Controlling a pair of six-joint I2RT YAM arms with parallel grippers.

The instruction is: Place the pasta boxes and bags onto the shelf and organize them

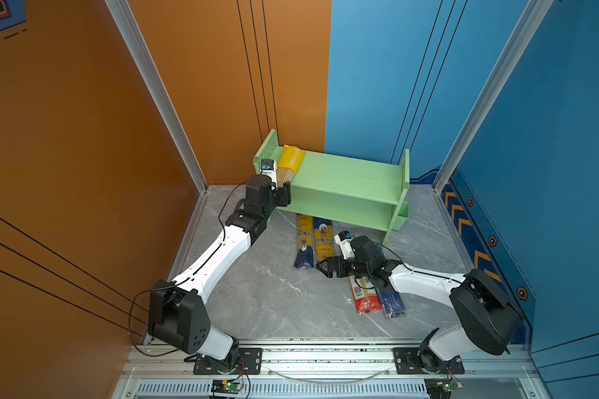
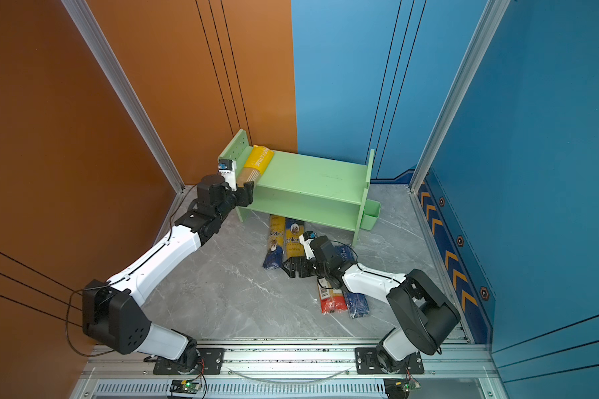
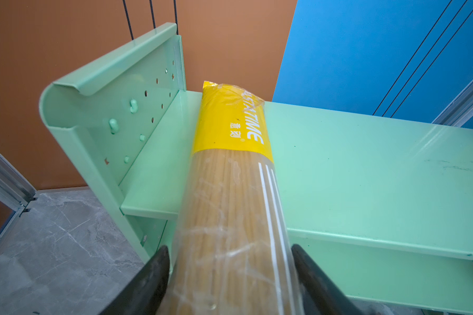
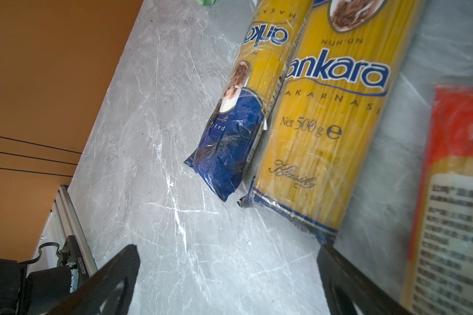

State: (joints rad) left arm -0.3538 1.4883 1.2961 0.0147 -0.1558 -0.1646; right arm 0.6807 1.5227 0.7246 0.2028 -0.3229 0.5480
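Note:
The yellow pasta pack [image 3: 230,163] lies on the top tier of the light green shelf [image 3: 366,163], close to its left perforated side panel, with its clear end sticking out over the front edge. My left gripper [image 3: 228,251] is closed on the pack: its fingers grip that end from both sides. In both top views this gripper [image 1: 281,189] is at the shelf's left front corner. Two ankara packs [image 1: 304,241] [image 1: 323,238] lie side by side on the floor before the shelf. My right gripper [image 1: 325,267] hovers open and empty just before them. The red-ended pack [image 1: 363,297] and the dark blue pack [image 1: 391,304] lie partly under the right arm.
A small green bin [image 1: 402,216] hangs on the shelf's right side. Orange and blue walls with aluminium posts close the cell at the back and sides. The grey marble floor [image 1: 256,293] lies between the arms. The arm bases sit on a front rail.

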